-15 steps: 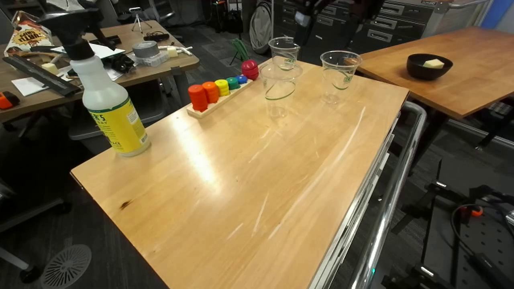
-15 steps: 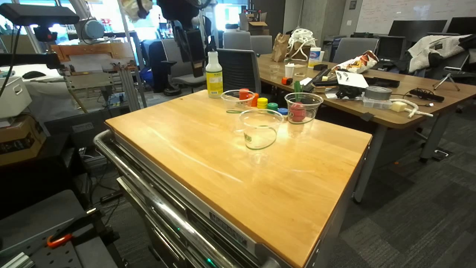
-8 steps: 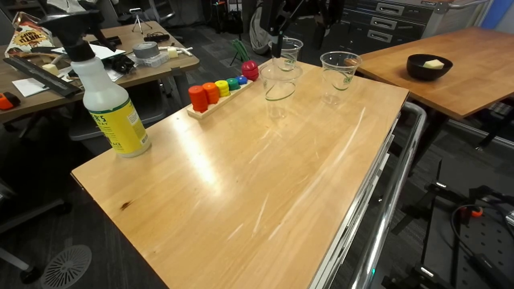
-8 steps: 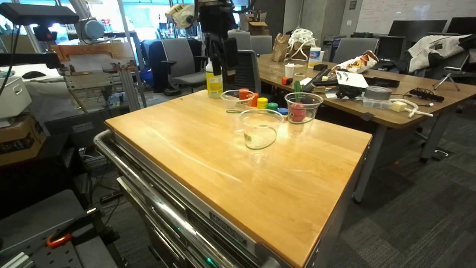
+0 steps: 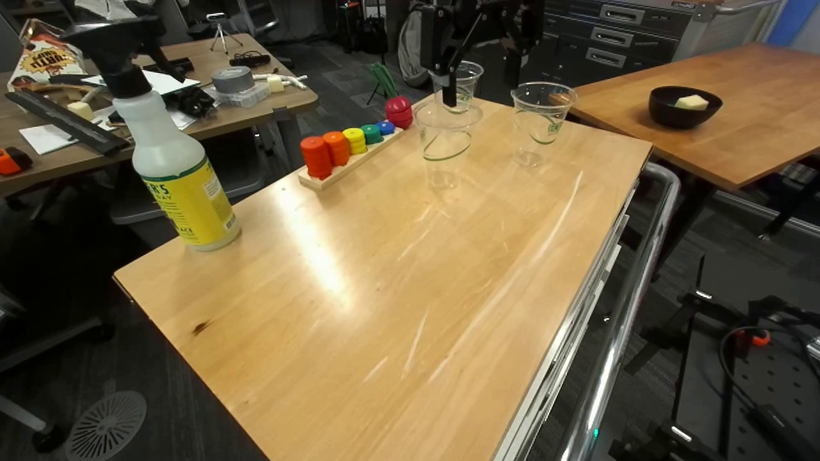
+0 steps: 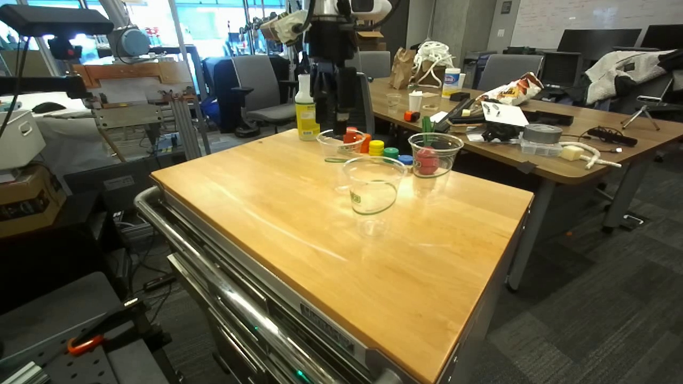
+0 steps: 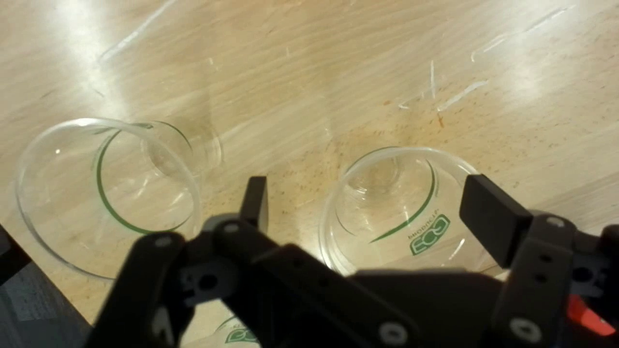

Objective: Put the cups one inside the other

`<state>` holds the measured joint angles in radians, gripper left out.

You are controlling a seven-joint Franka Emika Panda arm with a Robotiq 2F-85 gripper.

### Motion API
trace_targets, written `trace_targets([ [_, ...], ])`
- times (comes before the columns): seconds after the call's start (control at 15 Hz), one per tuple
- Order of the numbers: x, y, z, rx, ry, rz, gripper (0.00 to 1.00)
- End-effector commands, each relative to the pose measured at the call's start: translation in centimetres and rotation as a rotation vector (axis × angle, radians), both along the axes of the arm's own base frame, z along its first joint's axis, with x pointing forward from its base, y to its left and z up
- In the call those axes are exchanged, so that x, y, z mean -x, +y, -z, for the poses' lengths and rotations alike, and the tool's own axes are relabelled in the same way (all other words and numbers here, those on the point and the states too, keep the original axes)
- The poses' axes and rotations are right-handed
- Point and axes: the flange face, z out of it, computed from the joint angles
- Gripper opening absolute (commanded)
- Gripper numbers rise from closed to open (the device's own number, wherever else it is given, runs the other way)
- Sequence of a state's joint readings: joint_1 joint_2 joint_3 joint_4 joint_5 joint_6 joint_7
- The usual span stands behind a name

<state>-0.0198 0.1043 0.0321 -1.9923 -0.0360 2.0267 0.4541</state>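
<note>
Three clear plastic cups with green bands stand upright and apart on the wooden cart top [image 5: 384,288]: a back cup [image 5: 466,80], a front cup [image 5: 445,153] and a right-hand cup [image 5: 541,118]. All three also show in an exterior view [image 6: 373,192]. My gripper [image 5: 482,84] is open and empty, low over the cups. In the wrist view its fingers [image 7: 370,203] are wide apart, either side of the rim of a cup with a green logo [image 7: 401,193]. Another cup [image 7: 106,193] stands left of the fingers. A third [image 7: 242,334] is mostly hidden behind the gripper.
A yellow-labelled spray bottle [image 5: 192,198] stands at a corner of the cart top. A wooden rack of coloured discs [image 5: 336,153] and a red ball-shaped object [image 5: 398,112] lie along the edge near the cups. A metal handle [image 5: 631,307] runs along the opposite edge.
My gripper has come down towards the cups; in an exterior view it has also moved right, from left of the spray bottle to its right. The cups have not moved.
</note>
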Motion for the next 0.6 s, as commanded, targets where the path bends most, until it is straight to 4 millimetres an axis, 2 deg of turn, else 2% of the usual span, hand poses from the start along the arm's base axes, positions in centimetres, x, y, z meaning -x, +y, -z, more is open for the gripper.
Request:
trace_targets([
  [0.0, -1.4, -1.0, 1.2, -0.016, 0.046, -0.026, 1.0],
  [0.2, -2.2, -1.2, 2.4, -0.036, 0.037, -0.044, 1.0],
  [0.27, -2.5, -1.2, 2.5, -0.047, 0.031, -0.042, 0.82],
  [0.53, -3.1, -1.5, 2.5, -0.029, -0.013, -0.028, 0.48],
])
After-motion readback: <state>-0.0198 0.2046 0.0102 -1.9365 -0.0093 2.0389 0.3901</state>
